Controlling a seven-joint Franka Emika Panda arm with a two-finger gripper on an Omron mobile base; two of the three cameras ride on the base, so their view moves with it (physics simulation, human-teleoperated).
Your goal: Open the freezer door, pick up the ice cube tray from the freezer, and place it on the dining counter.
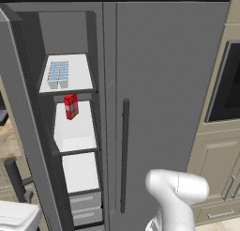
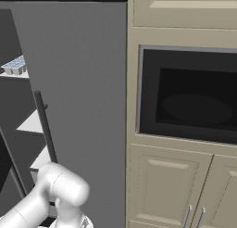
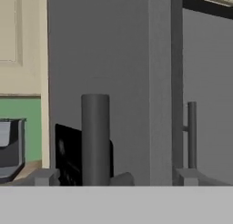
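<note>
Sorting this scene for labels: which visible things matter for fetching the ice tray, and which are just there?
Job:
ice cube tray, top shelf
freezer
freezer door, open
gripper, open, empty

Bystanders:
red carton
wider plain grey door
wall oven

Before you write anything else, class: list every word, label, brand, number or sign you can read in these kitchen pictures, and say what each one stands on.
None: no readable text shows in any view.
Red carton on the freezer shelf: plain red and white patches, too small and blurred to read.
Ice cube tray: no markings.
Black dispenser panel on the freezer door: no readable lettering.
Built-in oven: none.
</note>
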